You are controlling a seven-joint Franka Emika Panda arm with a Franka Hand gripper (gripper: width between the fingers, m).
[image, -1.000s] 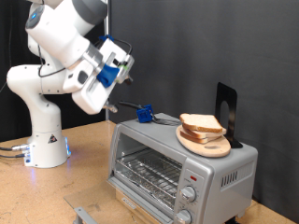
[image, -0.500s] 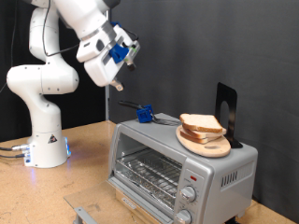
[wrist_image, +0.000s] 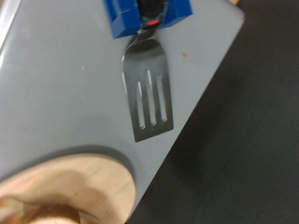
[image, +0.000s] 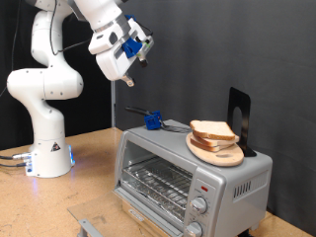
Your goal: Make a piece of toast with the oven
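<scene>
Piece of toast (image: pixel 211 129): topmost slice of small stack on round wooden board (image: pixel 219 152), atop oven (image: pixel 188 173), toward ext. view's right end of oven roof; pale tan face, darker crust. More bread slices (image: pixel 209 139) directly beneath, touching. Board edge (wrist_image: pixel 79 185) also visible in wrist view, w/ blurred bread beside it. Oven: silver box on wooden table (image: pixel 94 183), glass door lowered open, wire rack (image: pixel 153 180) visible inside, two round knobs (image: pixel 197 215) and small red light at front panel on ext. view's right. Slotted metal spatula (wrist_image: pixel 148 90) lying flat on oven roof, blade w/ three slots, stuck in blue holder (image: pixel 152 121) near roof's ext.-view-left end; apart from board. Dark upright stand (image: pixel 239 118) behind board, at ext. view's right. Gripper (image: pixel 141 54) high above oven, well apart from toast and spatula, toward ext. view's top, tilted, blue parts near fingertips. Jaws: nothing seen between them; fully open, fingers not in wrist view. White arm base (image: pixel 46 148) on table at ext. view's left; grey metal piece (image: pixel 91 226) at table's front edge.
</scene>
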